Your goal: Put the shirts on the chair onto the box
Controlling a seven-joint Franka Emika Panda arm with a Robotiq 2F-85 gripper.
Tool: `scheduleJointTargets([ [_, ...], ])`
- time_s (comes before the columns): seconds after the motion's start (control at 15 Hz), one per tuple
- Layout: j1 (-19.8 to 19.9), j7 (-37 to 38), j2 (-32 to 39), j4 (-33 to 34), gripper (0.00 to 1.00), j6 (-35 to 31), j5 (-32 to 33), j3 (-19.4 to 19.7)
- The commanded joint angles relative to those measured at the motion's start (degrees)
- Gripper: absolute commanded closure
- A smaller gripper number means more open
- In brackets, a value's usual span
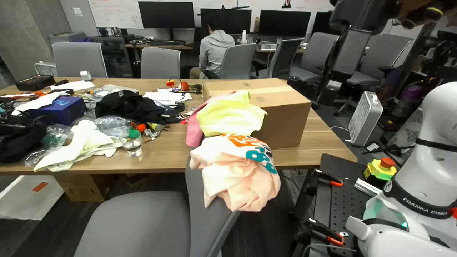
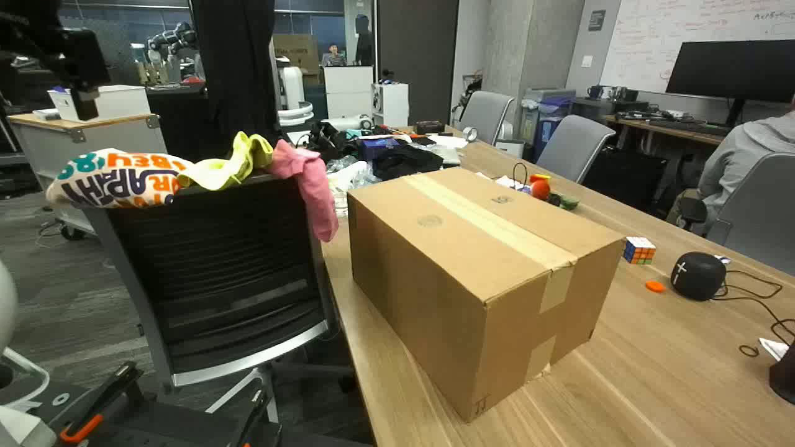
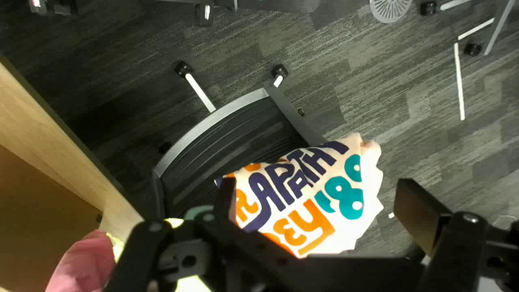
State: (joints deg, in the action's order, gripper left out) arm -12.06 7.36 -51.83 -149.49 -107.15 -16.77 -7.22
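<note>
Shirts [image 2: 233,167] lie along the top of the back of a chair [image 2: 230,267] that stands beside a wooden table [image 1: 171,153]. At one end a peach shirt [image 1: 241,178] with navy, orange and teal lettering hangs in a loose bundle; a yellow shirt [image 1: 232,114] rests next to it, and a pink shirt [image 1: 195,128] droops over the end nearest the box [image 2: 459,248]. That box is brown cardboard, sealed along the top with tape [image 2: 490,218], and it sits on the table just beside the chair. In an exterior view a narrow gap shows between it and the pink shirt.

The claw [image 3: 318,202] is above the peach shirt, its two fingers [image 3: 419,215] spread wide, with the lettering showing between them in the wrist view. It hangs apart from the cloth, though its exact height is hard to judge from these angles.

Farther along the table are a black cloth [image 1: 128,107], a pale cloth [image 1: 82,142], a blue carton [image 1: 64,109] and, near the edge, a part-filled glass [image 1: 133,146]. Past the box are a puzzle cube [image 2: 640,250] and a black speaker [image 2: 697,276]. In the background a person [image 1: 216,46] in gray sits facing the monitors [image 1: 166,15].
</note>
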Motion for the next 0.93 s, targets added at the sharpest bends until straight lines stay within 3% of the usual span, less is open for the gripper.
scheduleJointTargets([
  [0.0, 0.9, -0.6, -0.1, 0.4, 0.0, 0.3, -0.6, -0.6],
  [0.4, 0.9, -0.6, -0.3, 0.8, 0.0, 0.3, -0.6, -0.6],
  [0.87, -2.5, -0.5, 3.7, -0.3, 0.0, -8.1, -2.8, -6.7],
])
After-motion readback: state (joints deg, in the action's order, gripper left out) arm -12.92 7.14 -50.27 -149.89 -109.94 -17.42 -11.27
